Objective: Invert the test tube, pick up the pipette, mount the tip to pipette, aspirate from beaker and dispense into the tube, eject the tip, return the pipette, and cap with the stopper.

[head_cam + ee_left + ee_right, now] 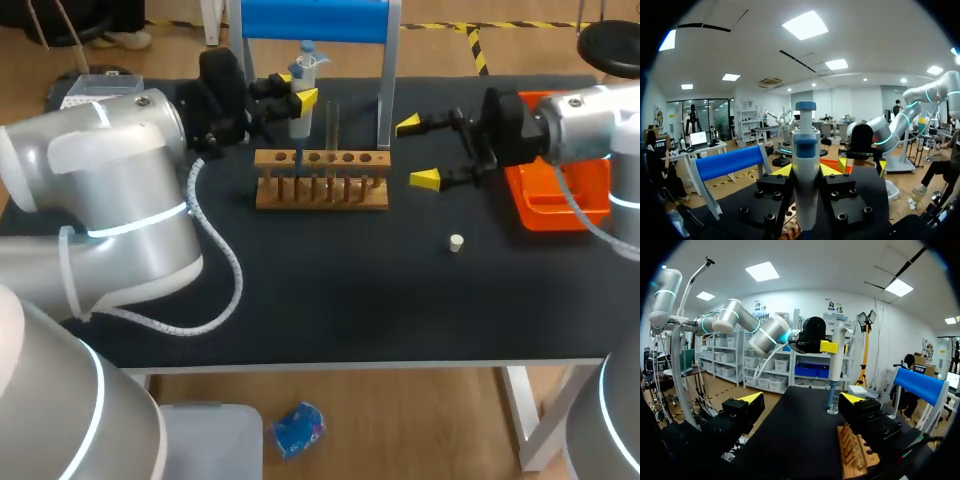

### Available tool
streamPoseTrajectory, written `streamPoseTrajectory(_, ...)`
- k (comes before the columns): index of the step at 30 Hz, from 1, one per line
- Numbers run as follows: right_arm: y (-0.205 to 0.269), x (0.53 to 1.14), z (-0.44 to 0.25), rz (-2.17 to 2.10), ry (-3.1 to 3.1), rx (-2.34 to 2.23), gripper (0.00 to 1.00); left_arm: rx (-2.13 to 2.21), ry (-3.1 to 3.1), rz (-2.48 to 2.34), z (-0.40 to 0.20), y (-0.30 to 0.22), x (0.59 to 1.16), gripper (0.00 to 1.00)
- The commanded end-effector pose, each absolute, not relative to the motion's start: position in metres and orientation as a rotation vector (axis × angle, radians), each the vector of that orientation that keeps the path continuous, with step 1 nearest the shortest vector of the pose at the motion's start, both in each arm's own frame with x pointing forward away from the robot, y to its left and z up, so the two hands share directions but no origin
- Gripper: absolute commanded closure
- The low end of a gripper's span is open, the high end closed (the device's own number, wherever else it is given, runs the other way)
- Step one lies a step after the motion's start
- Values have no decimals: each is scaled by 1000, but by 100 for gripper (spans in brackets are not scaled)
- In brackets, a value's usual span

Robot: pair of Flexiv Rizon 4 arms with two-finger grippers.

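From the head view, the left gripper (298,92) is clamped on the pipette (301,122) and holds it upright over the left end of the wooden rack (322,190). The pipette's thin lower end reaches down to the rack there. A test tube (333,125) stands upright in the rack, in front of the blue stand (315,20). The right gripper (417,152) hangs just right of the rack with its fingers wide apart and nothing between them. The white stopper (456,242) lies nearer on the black table (330,300), and an orange tray (560,200) sits at the far right; only this view shows the stopper.

In the left wrist view, the pipette (806,165) fills the middle, gripped from both sides by the left gripper (806,172). The rack is barely seen beneath it.

In the right wrist view, the right gripper (801,398) is spread wide over bare table. The rack (855,455) lies beside one finger, and the held pipette (837,360) stands farther off.
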State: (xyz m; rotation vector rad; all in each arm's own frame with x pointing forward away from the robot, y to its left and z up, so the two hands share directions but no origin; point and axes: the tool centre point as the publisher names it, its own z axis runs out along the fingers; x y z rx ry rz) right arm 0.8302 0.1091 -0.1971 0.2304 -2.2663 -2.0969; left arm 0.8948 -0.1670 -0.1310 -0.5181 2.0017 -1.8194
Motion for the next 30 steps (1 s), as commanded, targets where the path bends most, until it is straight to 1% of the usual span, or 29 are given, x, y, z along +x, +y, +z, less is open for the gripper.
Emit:
streamPoseTrajectory(1,108,826,-194,-2092,-2281,222,0,-636,1888,-1731,-134,-176,892,100)
streamPoseTrajectory(15,108,826,-194,-2092,-2281,222,0,-636,1888,-1731,-134,-176,892,100)
streamPoseTrajectory(23,90,854,-196,-2073,-2357,1,0,-772,1827,-1621,-124,-168,932,100)
streamPoseTrajectory(30,84,879,-194,-2067,-2399,-177,0,-900,1817,-1533,-118,-152,963,100)
